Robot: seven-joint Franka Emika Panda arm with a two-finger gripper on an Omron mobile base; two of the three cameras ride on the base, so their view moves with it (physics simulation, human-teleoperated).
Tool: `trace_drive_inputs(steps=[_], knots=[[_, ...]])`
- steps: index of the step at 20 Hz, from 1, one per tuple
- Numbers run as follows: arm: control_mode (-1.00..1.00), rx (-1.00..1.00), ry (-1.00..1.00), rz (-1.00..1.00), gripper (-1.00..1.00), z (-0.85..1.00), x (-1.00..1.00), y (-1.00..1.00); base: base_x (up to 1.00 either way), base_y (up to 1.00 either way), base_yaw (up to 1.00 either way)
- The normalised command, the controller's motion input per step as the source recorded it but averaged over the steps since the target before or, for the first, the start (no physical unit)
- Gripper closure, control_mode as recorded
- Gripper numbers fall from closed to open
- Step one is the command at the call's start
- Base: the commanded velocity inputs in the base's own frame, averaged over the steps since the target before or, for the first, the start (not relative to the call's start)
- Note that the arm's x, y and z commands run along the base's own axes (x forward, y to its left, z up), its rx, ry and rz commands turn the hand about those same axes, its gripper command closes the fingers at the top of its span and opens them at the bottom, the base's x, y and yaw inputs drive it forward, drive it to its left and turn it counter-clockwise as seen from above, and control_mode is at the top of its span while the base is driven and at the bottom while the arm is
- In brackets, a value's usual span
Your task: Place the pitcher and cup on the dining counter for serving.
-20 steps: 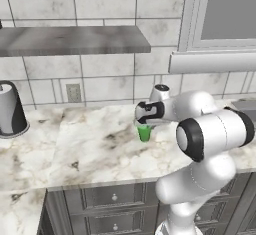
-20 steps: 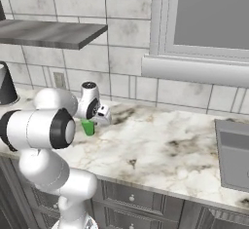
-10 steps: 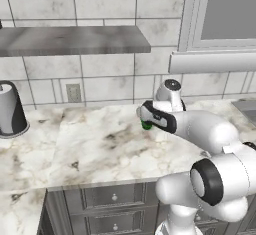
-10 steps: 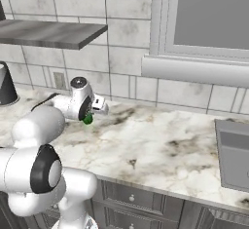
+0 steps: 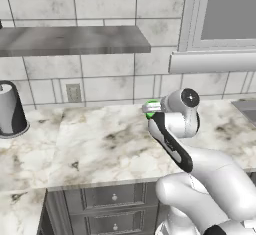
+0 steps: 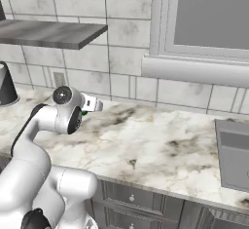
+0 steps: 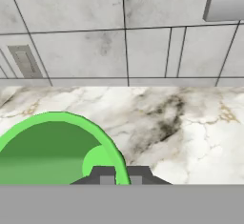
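Observation:
The small bright green cup hangs above the marble wall counter, held at its rim by my gripper, which is shut on it. From the right base view only a sliver of the cup shows beside the hand. In the hand view the cup's rim and inside sit at the lower left, with my gripper pinching its right edge. The pitcher and the dining counter are out of view.
A paper towel roll in a dark holder stands at the counter's left end. A grey shelf juts from the tiled wall above. A wall outlet is behind the counter. A sink lies at the right, under a window sill.
The cup has come up off the counter in my shut gripper. The arm has folded lower and forward, and the hand has turned toward the wall.

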Motion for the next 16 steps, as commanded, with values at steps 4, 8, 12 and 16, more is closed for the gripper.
trace_drive_inputs(steps=[4,8,12,16], knots=[[1.0,0.02,-0.1,0.0,1.0,0.29,-0.36,-0.08,-0.47,-0.18,0.04],[1.0,0.0,0.0,0.0,1.0,0.0,0.0,0.0,-1.0,-0.44,0.37],[1.0,0.0,0.0,0.0,1.0,0.0,0.0,0.0,-1.0,-0.21,0.63],[1.0,0.0,0.0,0.0,1.0,0.0,0.0,0.0,-0.99,-0.04,0.78]])
